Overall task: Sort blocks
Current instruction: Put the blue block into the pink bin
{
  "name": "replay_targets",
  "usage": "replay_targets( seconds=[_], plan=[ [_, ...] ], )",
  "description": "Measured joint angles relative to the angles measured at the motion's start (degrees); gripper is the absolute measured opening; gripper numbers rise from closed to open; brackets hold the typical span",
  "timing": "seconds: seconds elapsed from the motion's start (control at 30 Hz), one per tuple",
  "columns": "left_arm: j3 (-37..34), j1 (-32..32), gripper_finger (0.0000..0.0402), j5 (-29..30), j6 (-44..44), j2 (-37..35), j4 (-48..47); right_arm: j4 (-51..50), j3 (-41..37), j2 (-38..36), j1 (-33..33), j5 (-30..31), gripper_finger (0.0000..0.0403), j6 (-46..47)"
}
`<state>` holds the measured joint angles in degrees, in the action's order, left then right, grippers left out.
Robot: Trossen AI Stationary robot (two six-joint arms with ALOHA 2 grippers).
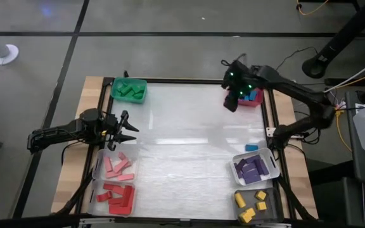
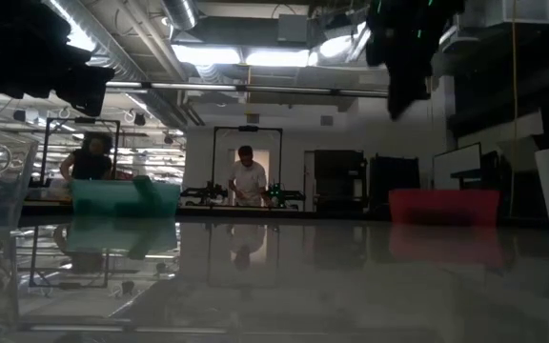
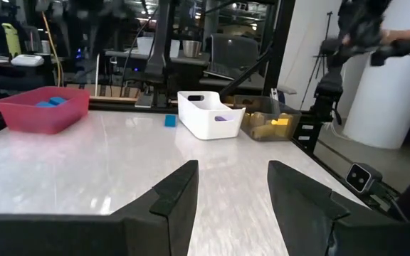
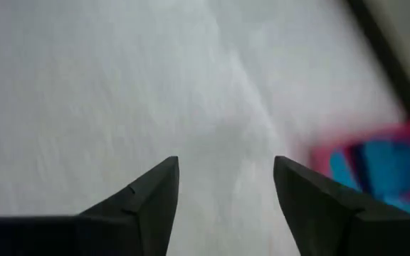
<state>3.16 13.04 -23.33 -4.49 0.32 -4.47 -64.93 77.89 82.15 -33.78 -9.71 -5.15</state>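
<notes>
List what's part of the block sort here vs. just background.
Job:
- loose blue block on the table
- sorted blocks: green, blue, pink, red, purple, yellow
- left pincer, right pincer, both open and empty

Background:
- people at benches
- floor cables

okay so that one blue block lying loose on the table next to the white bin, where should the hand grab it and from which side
Come straight down from above with the right hand, which is open. The loose blue block lies flat on the bare table, a short bar just apart from the white bin. Close the fingers across its narrow width. Keep them off the bin's side, since the rim sits close. This looks easiest, though the block is small in view.
</notes>
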Motion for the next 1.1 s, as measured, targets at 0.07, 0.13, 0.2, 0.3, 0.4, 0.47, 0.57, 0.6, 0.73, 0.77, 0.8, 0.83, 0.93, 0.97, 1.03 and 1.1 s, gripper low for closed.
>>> replay_targets(
  seconds=[0.07,0.13,0.2,0.3,0.4,0.47,0.57,0.6,0.73,0.77,0.8,0.83,0.93,0.97,1.03,1.1],
  plan=[
    [0.0,0.0,0.0159,0.0,0.0,0.0,0.0,3.7,0.0,-3.5,3.2,2.6,0.0228,2.6],
    [0.0,0.0,0.0159,0.0,0.0,0.0,0.0,7.4,0.0,-6.4,6.6,6.3,0.0228,4.9],
    [0.0,0.0,0.0159,0.0,0.0,0.0,0.0,12.1,-0.8,-8.9,9.9,9.5,0.0228,5.1],
    [0.0,0.0,0.0159,0.0,0.0,0.0,0.0,20.4,-5.7,-12.6,14.7,11.6,0.0227,4.9],
    [0.0,0.0,0.0159,0.0,0.0,0.0,0.0,23.2,-12.8,-16.3,18.5,11.6,0.0227,4.8],
    [0.0,0.0,0.0159,0.0,0.0,0.0,0.0,22.4,-17.9,-19.1,20.3,11.6,0.0227,5.0],
    [0.0,0.0,0.0159,0.0,0.0,0.0,0.0,21.3,-25.7,-24.8,22.4,11.6,0.0227,8.1],
    [0.0,0.0,0.0159,0.0,0.0,0.0,0.0,21.8,-28.2,-26.9,23.1,11.3,0.0227,9.3],
    [0.0,0.0,0.0159,0.0,0.0,0.0,0.0,25.9,-37.8,-35.6,25.6,9.5,0.0227,10.2],
    [0.0,0.0,0.0159,0.0,0.0,0.0,0.0,27.8,-40.2,-37.6,26.1,8.8,0.0227,10.8],
    [0.0,0.0,0.0159,0.0,0.0,0.0,0.0,30.0,-42.5,-39.5,26.4,8.2,0.0227,11.2],
    [0.0,0.0,0.0159,0.0,0.0,0.0,0.0,31.8,-44.7,-41.4,26.7,7.7,0.0227,11.5],
    [0.0,0.0,0.0159,0.0,0.0,0.0,0.0,35.3,-50.6,-48.3,27.5,5.4,0.0227,14.2],
    [0.0,0.0,0.0159,0.0,0.0,0.0,0.0,36.5,-51.9,-50.3,27.5,4.6,0.0227,15.6],
    [0.0,0.0,0.0159,0.0,0.0,0.0,0.0,37.0,-53.8,-53.9,27.5,2.1,0.0227,17.9],
    [0.0,0.0,0.0159,0.0,0.0,0.0,0.0,37.8,-54.3,-56.5,27.4,-0.1,0.0227,18.6]
  ],
)
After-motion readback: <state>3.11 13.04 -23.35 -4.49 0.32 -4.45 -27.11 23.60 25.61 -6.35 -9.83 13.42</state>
